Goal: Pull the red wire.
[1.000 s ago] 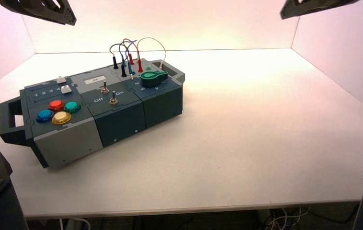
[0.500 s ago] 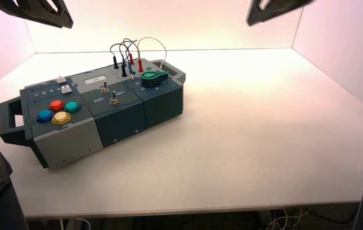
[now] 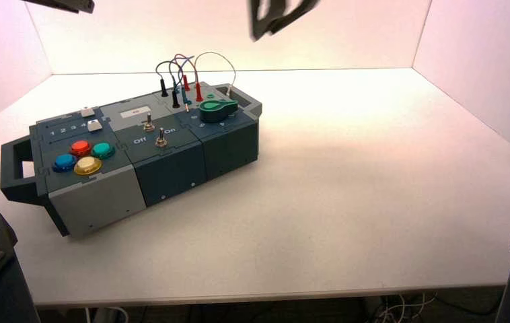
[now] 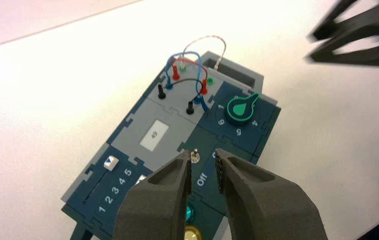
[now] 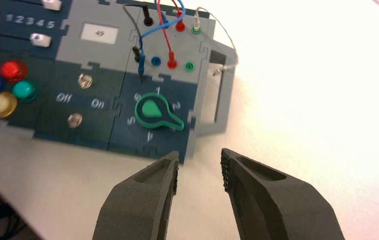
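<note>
above the table (image 3: 373, 202), near the box's (image 3: 171, 169) knob end, the fingers (image 5: 153, 195) of the right gripper (image 5: 200, 154) stand spread apart with nothing between them. outward from them comes the green knob (image 5: 152, 109), then the plugs and wires at the far right part of the box. the red wire (image 5: 166, 38) is there, arching between two red plugs (image 5: 172, 61), both standing in the box, clear of the fingers. a blue wire (image 5: 152, 29) crosses it, and a pale wire (image 5: 219, 21) bows out beside it over the handle (image 5: 222, 100). the left gripper (image 4: 203, 154) hangs off to the left, its fingers parted and empty.
</note>
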